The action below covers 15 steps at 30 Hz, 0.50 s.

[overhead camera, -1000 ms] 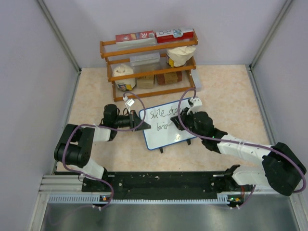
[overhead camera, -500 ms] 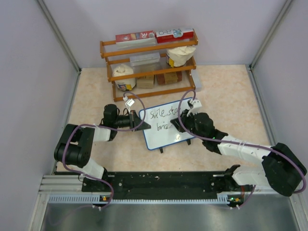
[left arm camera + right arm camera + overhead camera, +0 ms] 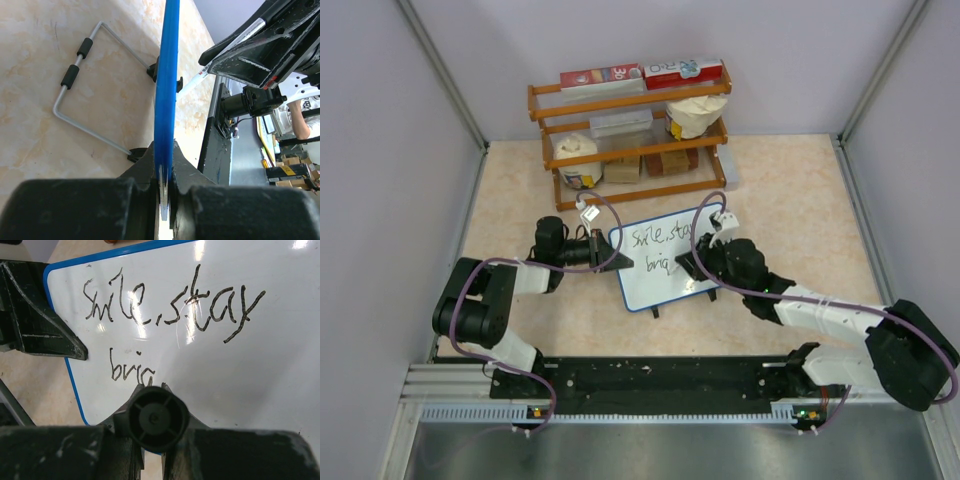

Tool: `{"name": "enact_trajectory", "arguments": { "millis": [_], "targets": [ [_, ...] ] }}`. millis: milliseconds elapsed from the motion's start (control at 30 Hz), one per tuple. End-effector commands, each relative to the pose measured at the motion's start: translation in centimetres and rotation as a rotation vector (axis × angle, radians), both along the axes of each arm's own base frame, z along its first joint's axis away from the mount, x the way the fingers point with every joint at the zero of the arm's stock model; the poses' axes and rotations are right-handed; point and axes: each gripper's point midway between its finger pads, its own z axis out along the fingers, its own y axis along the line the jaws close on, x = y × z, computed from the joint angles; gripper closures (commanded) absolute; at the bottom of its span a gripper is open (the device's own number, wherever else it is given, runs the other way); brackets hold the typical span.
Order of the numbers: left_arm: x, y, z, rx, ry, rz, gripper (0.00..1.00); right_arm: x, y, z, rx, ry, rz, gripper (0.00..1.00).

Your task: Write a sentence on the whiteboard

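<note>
a: while the left claw is clamped tight on the blue edge of the whiteboard, where does it stand?
b: propped on the worktop, near the wooden rack, between both arms.
a: and the right claw?
b: closed around a marker pointed at the board. the sentence reads "smile, stay" over "brig".
</note>
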Motion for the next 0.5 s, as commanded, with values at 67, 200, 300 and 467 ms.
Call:
{"name": "enact_trajectory", "arguments": {
  "millis": [67,200,300,467],
  "targets": [
    [0.8,0.5,-1.7,0.051,0.007,0.057,1.0,-0.1,-0.2,-1.1,-0.019,0.016,0.012,1.0],
    [0.8,0.5,-1.7,0.051,0.007,0.058,1.0,-0.1,0.4,-0.8,0.011,0.021,0.026,1.0],
    [0.8,0.4,-1.7,0.051,0.006,0.058,1.0,0.1,0.9,-0.5,0.027,0.02,0.031,1.0],
    [0.8,0.4,-1.7,0.051,0.006,0.058,1.0,0.5,1.3,0.5,0.053,0.011,0.025,1.0]
  ]
}}
